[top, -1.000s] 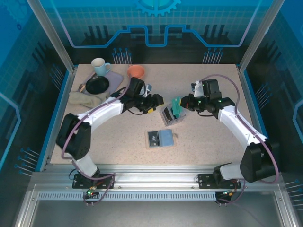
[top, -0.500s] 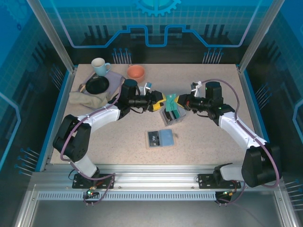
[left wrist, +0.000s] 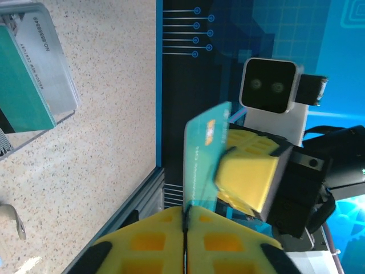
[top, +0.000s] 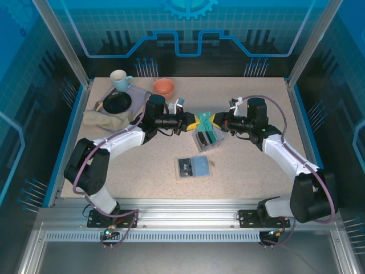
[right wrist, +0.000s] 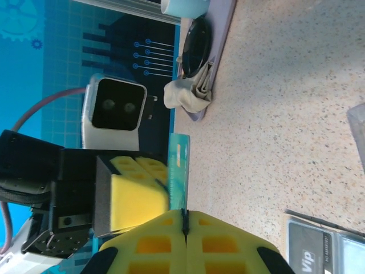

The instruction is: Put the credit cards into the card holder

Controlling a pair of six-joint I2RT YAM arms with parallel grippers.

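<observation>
Both claws are shut on one teal card: the left claw (top: 195, 121) pinches its edge and the right claw (top: 210, 120) clamps the opposite side, tips nearly meeting. The card (top: 202, 117) hangs in the air between them, just above the clear box (top: 201, 144) where other cards (top: 210, 136) stand. The holder (top: 193, 166) lies open on the table (top: 256, 171), nearer the bases and apart from the box. With two grips on one thin card, either arm pulling away first could bend or twist it. The left hold looks shallow, so when the right lets go the card may pivot, slip and fall into the box.
</observation>
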